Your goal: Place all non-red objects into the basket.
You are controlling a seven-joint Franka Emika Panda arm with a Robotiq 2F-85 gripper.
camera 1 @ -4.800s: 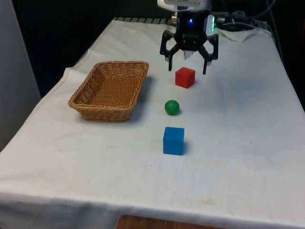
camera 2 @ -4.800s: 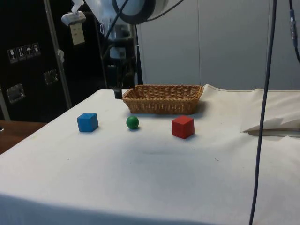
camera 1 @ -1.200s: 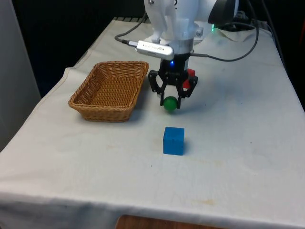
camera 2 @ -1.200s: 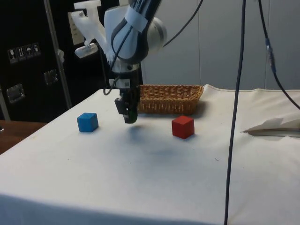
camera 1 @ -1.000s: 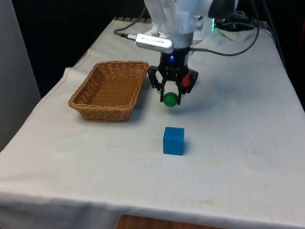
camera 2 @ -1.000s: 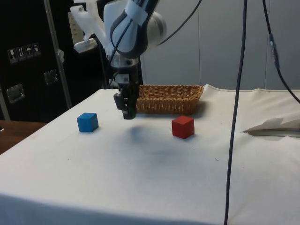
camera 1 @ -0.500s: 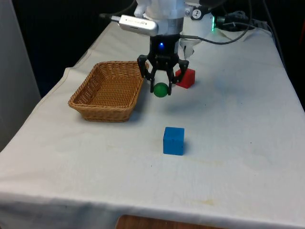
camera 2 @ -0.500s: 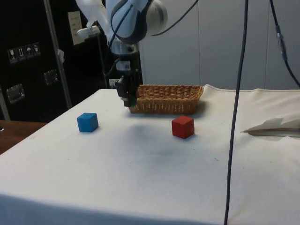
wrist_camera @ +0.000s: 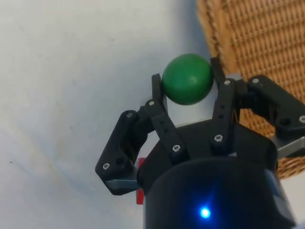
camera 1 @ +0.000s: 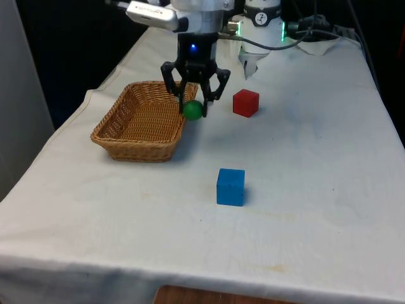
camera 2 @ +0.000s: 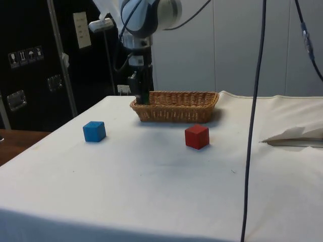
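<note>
Green ball (camera 1: 192, 110) is hanging clamped in the gripper (camera 1: 193, 111), just off the basket's (camera 1: 136, 136) right rim, not over it yet. Basket is sitting empty; blue cube (camera 1: 230, 187) is waiting near, red cube (camera 1: 245, 102) is staying out.

Basket (camera 1: 142, 120): woven wicker, rough ribbed weave, tan, matt. Green ball (wrist_camera: 187, 78): smooth, matt with faint sheen. Red cube (camera 1: 245, 102) and blue cube (camera 1: 230, 187): smooth painted faces, matt. End effector (wrist_camera: 188, 86): black matt plastic links, small bright metal screws. Desk (camera 1: 316, 190): white cloth cover, soft, lightly creased, matt.
</note>
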